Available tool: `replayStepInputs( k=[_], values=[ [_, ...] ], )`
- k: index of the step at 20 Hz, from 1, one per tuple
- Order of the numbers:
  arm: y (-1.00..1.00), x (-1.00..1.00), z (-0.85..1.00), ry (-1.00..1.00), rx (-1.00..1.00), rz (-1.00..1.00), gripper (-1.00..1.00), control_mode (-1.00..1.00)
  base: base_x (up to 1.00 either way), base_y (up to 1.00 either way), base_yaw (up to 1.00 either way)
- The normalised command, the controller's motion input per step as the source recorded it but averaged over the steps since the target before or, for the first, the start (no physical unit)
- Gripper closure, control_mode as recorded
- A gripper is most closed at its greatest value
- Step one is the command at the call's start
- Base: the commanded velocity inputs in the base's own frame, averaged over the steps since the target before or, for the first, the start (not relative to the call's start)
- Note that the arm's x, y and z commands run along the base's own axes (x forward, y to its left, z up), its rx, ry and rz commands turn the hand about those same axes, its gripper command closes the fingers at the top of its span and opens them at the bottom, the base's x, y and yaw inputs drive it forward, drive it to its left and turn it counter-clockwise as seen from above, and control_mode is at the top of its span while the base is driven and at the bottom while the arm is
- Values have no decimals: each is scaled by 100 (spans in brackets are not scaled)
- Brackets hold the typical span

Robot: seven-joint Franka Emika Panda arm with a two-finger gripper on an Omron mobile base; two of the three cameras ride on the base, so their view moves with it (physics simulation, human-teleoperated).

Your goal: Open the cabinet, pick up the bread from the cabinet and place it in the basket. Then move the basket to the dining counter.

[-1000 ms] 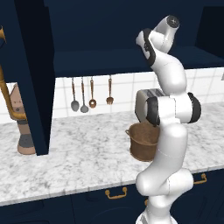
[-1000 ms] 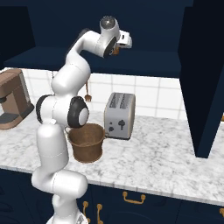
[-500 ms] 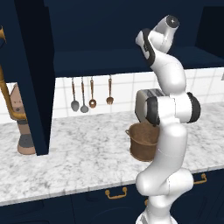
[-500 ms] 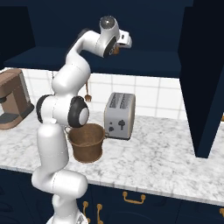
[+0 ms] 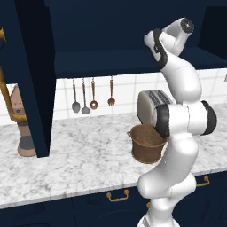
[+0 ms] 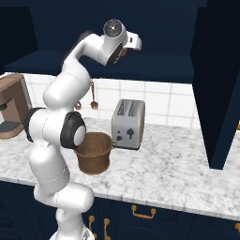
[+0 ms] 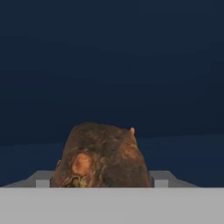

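One bread (image 7: pixel 103 155): golden-brown chunky lump, held in the gripper at the cabinet (image 5: pixel 102 62), high above the basket (image 5: pixel 146 144) and a bit further back toward the wall.
Gripper (image 7: pixel 101 183): reached into the cabinet opening, well above the basket. In hand view, grey fingers (image 7: pixel 162 180) stand flush against both flanks of the bread, so it reads as clamped on the bread. Tips themselves are cut off at bottom of hand view, so contact is judged from the flanks only.
Bread lift: underside is hidden, but the arm is already moving off w/ it, so prob. raised. Can't be sure.
Cabinet door (image 5: pixel 31 88): swung open, edge-on, well left of the basket, hangs down close to the worktop (image 5: pixel 88 155).
Basket: upright on the marble worktop, mouth up, inside looks empty. Robot's own lower arm stands just beside it.
Toaster (image 5: pixel 148 104): just behind the basket, nearly touching its rim.
Utensils (image 5: pixel 93 95): hang on the tile wall, behind and left of the basket.
Step in hand: picking the bread. Cabinet-opening part is done.
Next move calls for: lift clear of the shelf lip, pull back out, swing down over the basket mouth, then release. Keep off the toaster on the way down.
Risk: lumpy shape may twist in the grip.
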Motion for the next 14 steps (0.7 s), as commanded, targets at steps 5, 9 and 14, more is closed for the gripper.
replayStepInputs(
  k=[5, 9, 14],
  values=[
    [-8, -100, 0, -7, 0, -9, 100, -100, 0, 0, 0],
    [-9, -100, 29, -1, 1, -10, 100, -100, 0, 0, 0],
    [0, -100, 30, 1, 0, -11, 100, -100, 0, 0, 0]
  ],
)
